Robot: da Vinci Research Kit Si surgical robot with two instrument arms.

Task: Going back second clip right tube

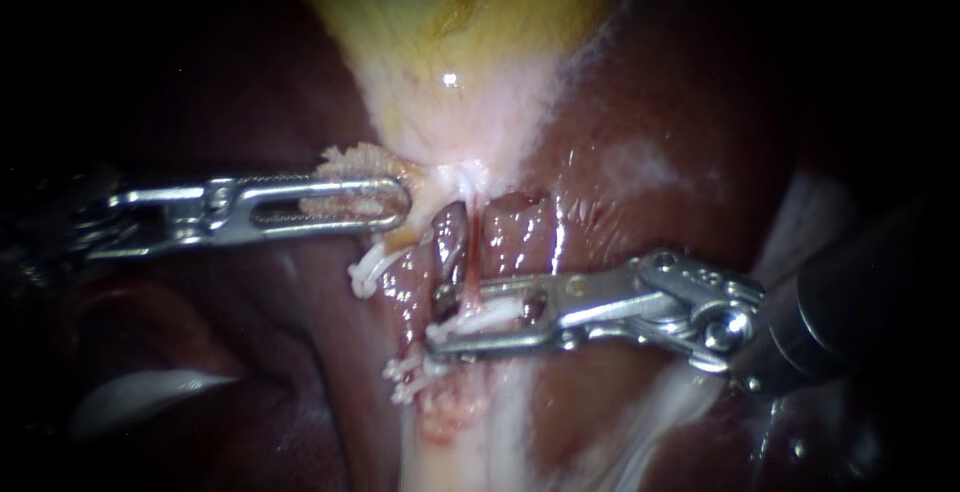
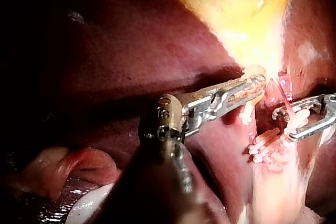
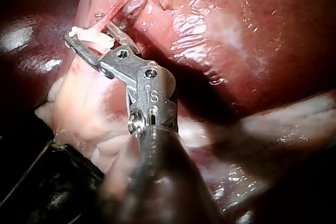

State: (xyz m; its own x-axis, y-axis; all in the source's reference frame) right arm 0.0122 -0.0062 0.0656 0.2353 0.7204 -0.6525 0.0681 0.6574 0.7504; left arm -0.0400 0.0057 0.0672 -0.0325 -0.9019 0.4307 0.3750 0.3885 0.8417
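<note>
**A:** Where is the clip?

**B:** The white clip [image 1: 478,318] lies across the dark red tube [image 1: 450,240], at 6 o'clock from the gallbladder [image 1: 450,12]. It sits between the jaws of the right instrument [image 1: 440,322], whose shaft comes in from 3 o'clock.

**A:** Are those jaws clamped on it?

**B:** No, they stand apart. A gap runs from hinge to tips, and the clip lies inside it.

**A:** And the other side?

**B:** The left instrument [image 1: 400,202] enters from 9 o'clock. Its windowed jaws are pressed together on the pale neck tissue [image 1: 352,164] just below the gallbladder.

**A:** Any more clips?

**B:** Two. The upper clip [image 1: 368,270] is at 7 o'clock from the left jaws' tips. The lower clip [image 1: 408,370] is at 7 o'clock from the right jaws' tips.

**A:** Any writing?

**B:** There are small stamped marks on the right hinge block [image 3: 152,95] and the left hinge block [image 2: 164,115]. Dark liver [image 1: 650,102] fills the field at 3 o'clock from the gallbladder.
</note>
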